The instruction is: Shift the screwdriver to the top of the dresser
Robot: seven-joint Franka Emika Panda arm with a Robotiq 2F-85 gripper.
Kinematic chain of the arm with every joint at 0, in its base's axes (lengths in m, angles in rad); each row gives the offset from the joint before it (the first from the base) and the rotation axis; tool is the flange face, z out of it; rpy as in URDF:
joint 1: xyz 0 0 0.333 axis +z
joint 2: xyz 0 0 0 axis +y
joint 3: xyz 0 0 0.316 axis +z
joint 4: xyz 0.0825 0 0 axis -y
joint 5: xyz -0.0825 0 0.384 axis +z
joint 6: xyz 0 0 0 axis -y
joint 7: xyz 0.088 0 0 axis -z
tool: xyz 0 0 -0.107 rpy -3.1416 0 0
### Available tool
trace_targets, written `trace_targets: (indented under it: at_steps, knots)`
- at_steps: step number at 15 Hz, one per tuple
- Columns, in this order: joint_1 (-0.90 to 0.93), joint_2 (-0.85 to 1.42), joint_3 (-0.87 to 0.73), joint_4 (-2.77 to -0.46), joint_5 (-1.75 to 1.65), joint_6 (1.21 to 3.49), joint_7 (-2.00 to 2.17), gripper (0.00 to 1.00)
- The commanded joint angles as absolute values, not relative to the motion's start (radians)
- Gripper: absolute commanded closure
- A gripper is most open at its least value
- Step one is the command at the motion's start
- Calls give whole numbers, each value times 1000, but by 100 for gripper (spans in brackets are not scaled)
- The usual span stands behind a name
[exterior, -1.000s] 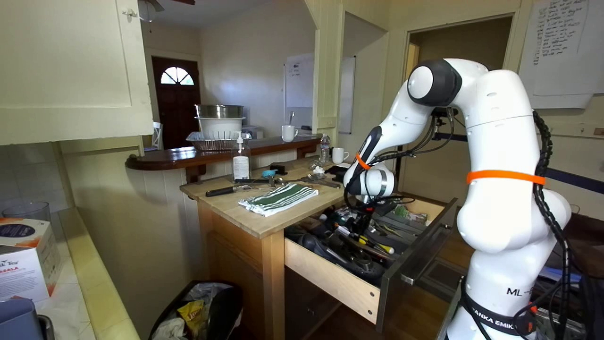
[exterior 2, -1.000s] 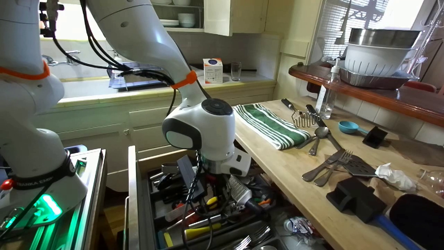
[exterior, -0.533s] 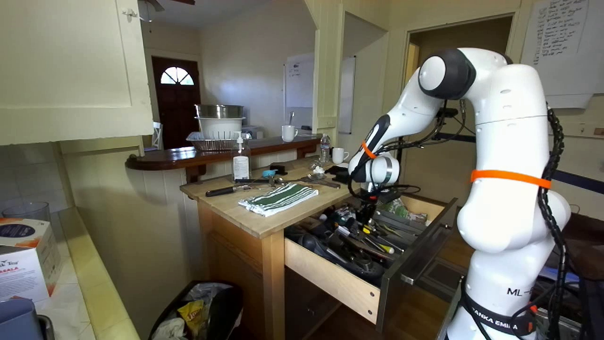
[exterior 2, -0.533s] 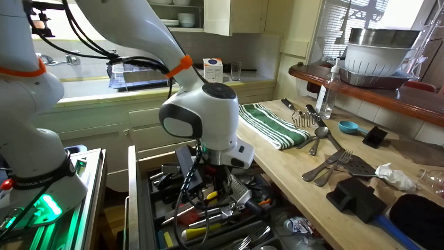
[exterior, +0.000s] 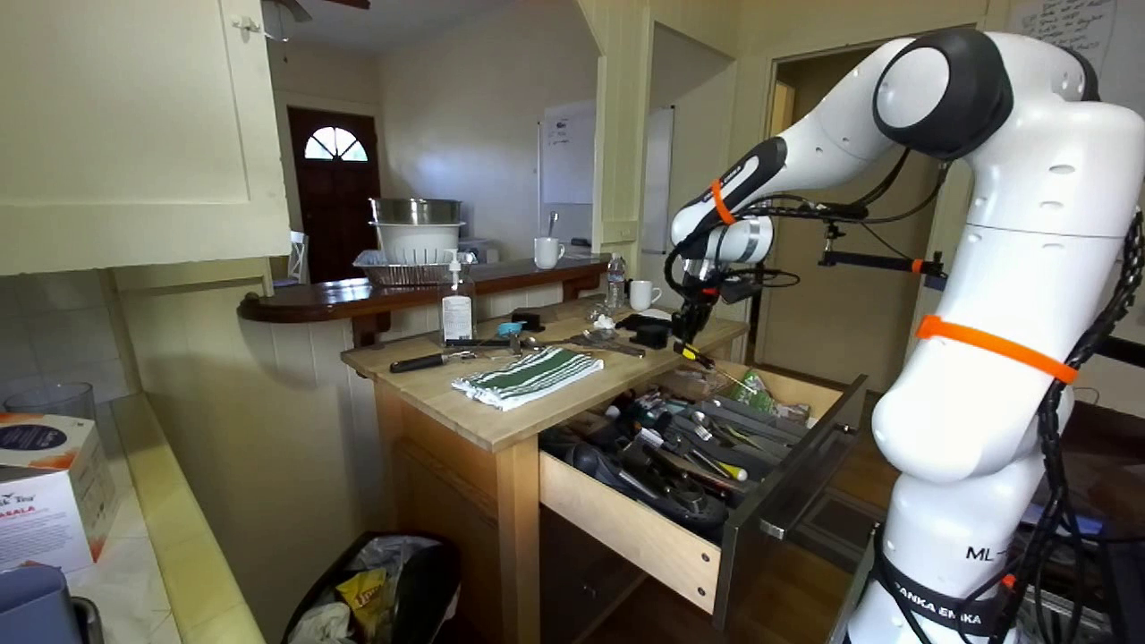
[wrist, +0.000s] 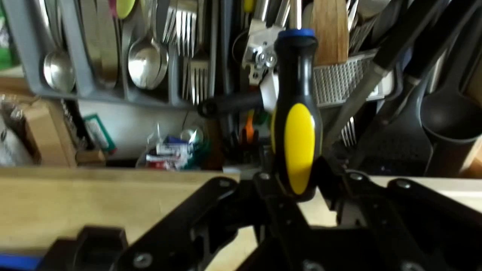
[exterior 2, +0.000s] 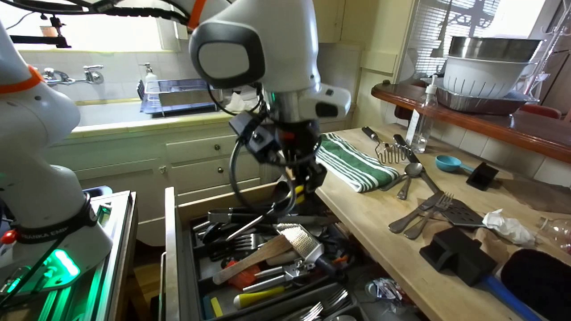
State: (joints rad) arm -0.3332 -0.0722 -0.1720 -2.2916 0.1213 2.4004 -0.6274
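The screwdriver has a black and yellow handle with a blue ring. My gripper is shut on its handle. In both exterior views the gripper holds the screwdriver tilted, above the open drawer and beside the dresser top's edge. Its shaft points away from the dresser top. The tan wooden dresser's flat top shows in both exterior views and, in part, in the wrist view.
The open drawer holds cutlery trays and utensils. On the dresser top lie a green striped towel, a potato masher, a fork, a black block and a blue scoop. A soap bottle stands behind.
My gripper has risen out of the drawer with the screwdriver in it. The arm's elbow has moved up and back. The drawer's other contents are more exposed.
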Motion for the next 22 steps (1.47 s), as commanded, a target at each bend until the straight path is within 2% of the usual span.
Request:
trace_targets:
  at_steps: [1,8,9,14,15,22]
  knots:
    - [-244,-70,-178,-2163,79,2341,-677,92]
    - [-134,116,-115,-1850,-16,2149,-770,92]
    - [-142,37,-119,-1960,17,2240,-735,69]
    - [-140,110,-105,-1872,2,2189,-754,69]
    - [-141,111,-105,-1870,2,2188,-756,92]
    - [-133,300,-38,-1619,31,2261,-1071,92]
